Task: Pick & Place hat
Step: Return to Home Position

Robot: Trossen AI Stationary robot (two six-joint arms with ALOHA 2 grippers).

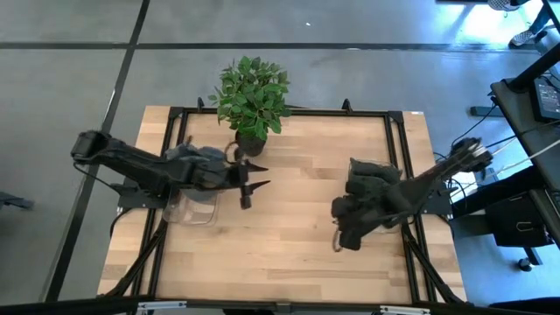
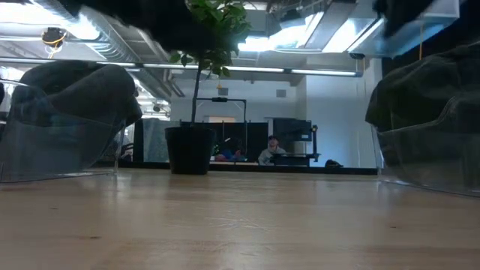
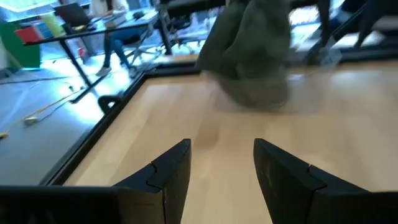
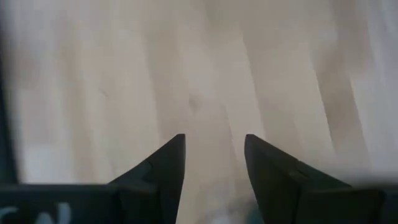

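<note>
Left arm point(image 1: 140, 166): we had it stretched well above the table toward the middle | left gripper point(image 1: 252, 186): we had its fingers point(image 3: 168, 177) spread, nothing between | right arm point(image 1: 437, 179): we had it angled inward from our right | right gripper point(image 1: 338, 236): we had its fingers point(image 4: 165, 168) parted, nothing between.

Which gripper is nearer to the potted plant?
Left. The left gripper hovers close to the potted plant; the right gripper is farther off, near the right bin.
</note>
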